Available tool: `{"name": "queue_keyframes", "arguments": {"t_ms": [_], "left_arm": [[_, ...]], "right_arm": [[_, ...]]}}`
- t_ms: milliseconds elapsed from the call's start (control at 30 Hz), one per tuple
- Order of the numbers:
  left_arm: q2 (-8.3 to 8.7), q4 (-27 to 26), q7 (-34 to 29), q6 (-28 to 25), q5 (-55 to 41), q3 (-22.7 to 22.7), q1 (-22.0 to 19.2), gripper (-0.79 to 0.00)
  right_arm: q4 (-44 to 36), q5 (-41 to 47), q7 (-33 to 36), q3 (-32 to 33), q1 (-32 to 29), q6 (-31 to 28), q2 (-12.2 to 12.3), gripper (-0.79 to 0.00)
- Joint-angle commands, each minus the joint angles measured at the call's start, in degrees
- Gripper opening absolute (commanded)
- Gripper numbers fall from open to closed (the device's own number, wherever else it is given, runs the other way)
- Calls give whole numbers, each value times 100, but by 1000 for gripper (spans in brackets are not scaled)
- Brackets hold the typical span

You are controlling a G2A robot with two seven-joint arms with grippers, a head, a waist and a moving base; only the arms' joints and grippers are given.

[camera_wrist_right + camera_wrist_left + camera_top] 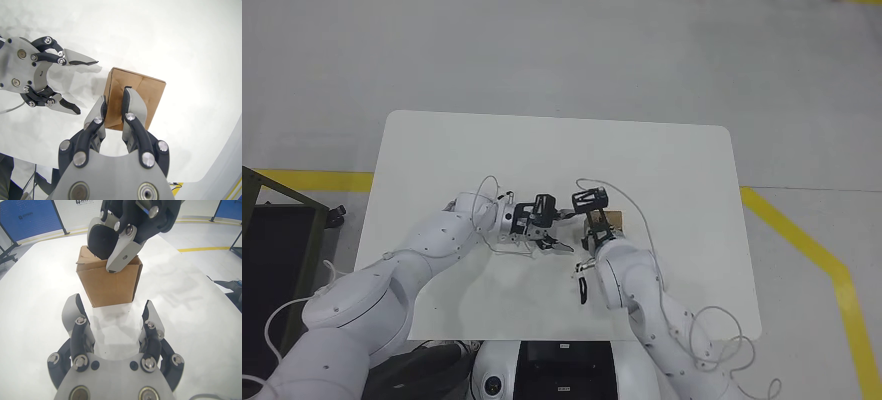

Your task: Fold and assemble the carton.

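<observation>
Top view | white table, grey floor | left hand apart | right hand clamped on carton

A white table with rounded corners stands on a pale grey floor marked with yellow lines, with blue panels on black stands beyond.

The carton is a small brown cardboard box, already formed. It stands upright near the middle of the table, its top covered by folded-in flaps, one wall pinched by the right gripper.
</observation>
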Motion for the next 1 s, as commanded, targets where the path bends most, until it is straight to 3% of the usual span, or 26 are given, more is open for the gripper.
{"name": "queue_keyframes", "arguments": {"t_ms": [0,667,967], "left_arm": [[3,5,3,3,-8,3,-2,-200],[22,-10,9,9,-37,39,-3,-200],[20,-9,10,10,-36,39,-1,-200]], "right_arm": [[15,28,-10,6,13,-2,-13,-628],[-138,513,-80,251,-100,-130,-77,-579],[-91,535,-158,272,-103,-164,-95,-493]]}}
